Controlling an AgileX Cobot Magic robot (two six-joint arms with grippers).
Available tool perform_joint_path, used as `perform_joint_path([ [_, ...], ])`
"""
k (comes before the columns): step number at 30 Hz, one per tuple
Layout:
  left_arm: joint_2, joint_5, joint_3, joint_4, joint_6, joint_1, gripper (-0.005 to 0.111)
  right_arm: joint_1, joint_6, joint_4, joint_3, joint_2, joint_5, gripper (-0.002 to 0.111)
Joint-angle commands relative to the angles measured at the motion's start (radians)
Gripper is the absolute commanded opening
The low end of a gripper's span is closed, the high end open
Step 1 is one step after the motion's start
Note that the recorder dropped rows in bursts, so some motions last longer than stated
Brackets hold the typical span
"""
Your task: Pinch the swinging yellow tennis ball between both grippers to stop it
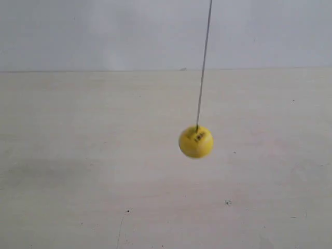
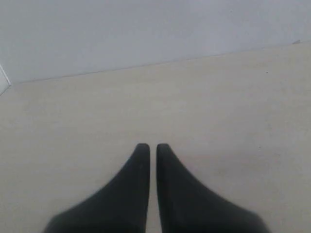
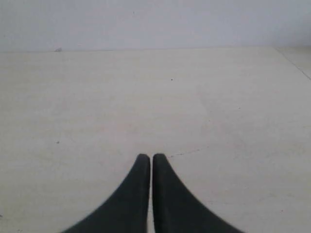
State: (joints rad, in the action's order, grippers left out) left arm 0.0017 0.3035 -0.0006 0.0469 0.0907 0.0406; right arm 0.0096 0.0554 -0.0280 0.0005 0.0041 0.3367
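a: spotted the bright yellow fuzzy tennis ball (image 1: 196, 141)?

b: yes, in the exterior view. hanging in mid-air a little right of centre and somewhat below the middle, on a thin dark string (image 1: 203, 62). slightly blurred at the edges.

a: and the string itself?

b: running up out of the top of the frame, leaning a touch to the right as it rises. fixed at the top of the ball, just above a small black barcode-like print (image 1: 199, 137).

a: touching anything else?

b: no, free on every side. seen against a pale, faintly speckled wooden tabletop (image 1: 78, 155), with a plain light grey wall (image 1: 104, 31) behind.

a: now the black tapered left gripper (image 2: 152, 148)?

b: seen from its own wrist camera. two wedge-shaped fingers drawn together, with only a thin sliver of table showing between the tips. clamped on nothing. pointing across the tabletop towards the wall.

a: and the matching black right gripper (image 3: 147, 158)?

b: much the same from its wrist camera. fingers pressed close, with barely a hairline between them, gripping nothing. aimed over the same pale surface towards the grey wall.
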Motion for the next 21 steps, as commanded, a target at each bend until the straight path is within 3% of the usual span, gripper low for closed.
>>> perform_joint_path([
  [1, -0.002, -0.007, 0.001, -0.007, 0.002, -0.005, 0.005, 0.0, -0.002, -0.004, 0.0, -0.004, -0.005, 0.0],
  [21, -0.002, -0.027, 0.001, -0.007, 0.002, -0.005, 0.005, 0.0, -0.034, -0.005, 0.0, -0.004, -0.113, 0.0],
])
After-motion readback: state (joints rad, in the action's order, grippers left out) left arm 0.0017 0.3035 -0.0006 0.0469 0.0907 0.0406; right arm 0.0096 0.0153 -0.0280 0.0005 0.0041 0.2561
